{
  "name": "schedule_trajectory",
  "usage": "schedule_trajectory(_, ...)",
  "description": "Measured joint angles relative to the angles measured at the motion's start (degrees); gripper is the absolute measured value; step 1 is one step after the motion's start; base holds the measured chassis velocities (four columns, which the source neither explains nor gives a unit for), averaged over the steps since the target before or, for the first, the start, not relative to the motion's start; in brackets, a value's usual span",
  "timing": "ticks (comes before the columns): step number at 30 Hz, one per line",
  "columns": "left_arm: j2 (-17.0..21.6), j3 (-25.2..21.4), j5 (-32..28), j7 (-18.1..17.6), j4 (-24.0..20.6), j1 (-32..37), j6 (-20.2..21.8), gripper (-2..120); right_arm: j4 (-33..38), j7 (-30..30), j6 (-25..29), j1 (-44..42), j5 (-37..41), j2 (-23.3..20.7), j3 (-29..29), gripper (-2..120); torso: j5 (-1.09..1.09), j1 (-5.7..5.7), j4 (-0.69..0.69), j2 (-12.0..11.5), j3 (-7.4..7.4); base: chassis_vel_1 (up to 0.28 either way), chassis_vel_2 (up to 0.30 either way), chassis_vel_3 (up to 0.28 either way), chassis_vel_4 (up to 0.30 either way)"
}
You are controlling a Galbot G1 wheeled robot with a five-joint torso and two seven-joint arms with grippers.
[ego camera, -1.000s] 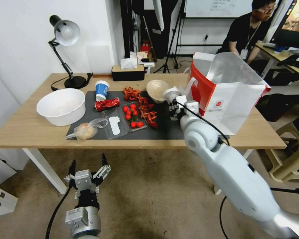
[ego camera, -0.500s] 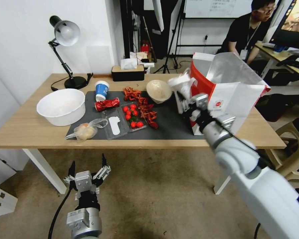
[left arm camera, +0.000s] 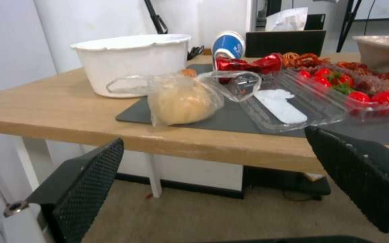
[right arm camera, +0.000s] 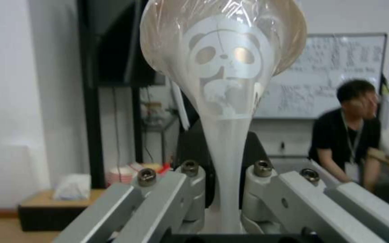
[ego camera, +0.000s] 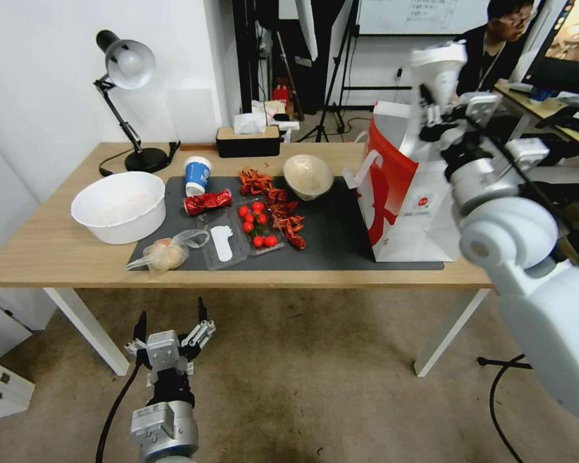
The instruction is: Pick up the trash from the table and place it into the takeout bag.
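Squeezing clear plastic cup flat in right pincer, aloft just above takeout bag mouth, at 2 o'clock. Hanging idle below desk edge at 7 o'clock: left pincer, fingers spread, empty. Lying on mat: beige bowl, paper cup, red can, knotted bag.

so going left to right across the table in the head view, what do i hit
white bowl → knotted clear bag → crushed red can → tomato tray → beige bowl → takeout bag, with the right gripper holding a clear plastic cup above it
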Motion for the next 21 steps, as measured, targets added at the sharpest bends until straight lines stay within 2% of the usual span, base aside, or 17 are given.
schedule_trajectory(3,-0.1,0.3,0.1,-0.1,0.1,0.0,0.0,100,-1.6,1.2,-3.3,0.0,-1.1,0.0,0.1,14,0.01,0.0,0.01,0.0,0.0,0.0,0.0,0.0,0.0)
schedule_trajectory(4,-0.1,0.3,0.1,-0.1,0.1,0.0,0.0,100,-1.6,1.2,-3.3,0.0,-1.1,0.0,0.1,14,0.01,0.0,0.01,0.0,0.0,0.0,0.0,0.0,0.0)
schedule_trajectory(7,-0.1,0.3,0.1,-0.1,0.0,-0.1,0.1,100,-2.0,1.5,-6.3,0.4,-1.6,-0.3,0.3,26,0.0,0.0,0.0,0.0,0.0,0.0,0.0,0.0,0.0)
schedule_trajectory(8,-0.1,0.3,0.1,-0.1,0.0,-0.1,0.1,100,-2.0,1.5,-6.3,0.4,-1.6,-0.3,0.3,26,0.0,0.0,0.0,0.0,0.0,0.0,0.0,0.0,0.0)
schedule_trajectory(10,-0.3,0.2,-0.3,-0.1,-0.1,-0.1,0.2,100,-2.3,1.8,-7.3,0.9,-1.6,-0.4,0.2,37,-0.01,0.0,0.01,0.0,0.0,0.0,0.0,0.0,0.0)
schedule_trajectory(12,-0.4,0.1,-0.6,-0.1,-0.1,-0.2,0.3,100,-2.3,2.0,-7.5,0.9,-1.7,-0.4,0.1,41,-0.01,0.0,0.01,0.0,0.0,0.0,0.0,0.0,0.0)
schedule_trajectory(15,-0.6,-0.2,-1.2,-0.2,-0.4,-0.2,0.5,100,-2.2,3.0,-9.1,0.6,-2.0,-0.3,-0.3,59,-0.01,0.01,0.01,0.0,0.0,0.0,0.0,0.0,0.0)
schedule_trajectory(16,-0.6,-0.2,-1.2,-0.2,-0.4,-0.2,0.5,100,-2.2,3.0,-9.1,0.6,-2.0,-0.3,-0.3,59,-0.01,0.01,0.01,0.0,0.0,0.0,0.0,0.0,0.0)
schedule_trajectory(21,-0.5,-0.1,-1.0,-0.3,-0.6,-0.1,0.6,100,-2.1,3.8,-10.4,0.5,-2.2,-0.2,-0.4,76,-0.01,0.01,0.01,0.0,0.0,0.0,0.0,0.0,0.0)
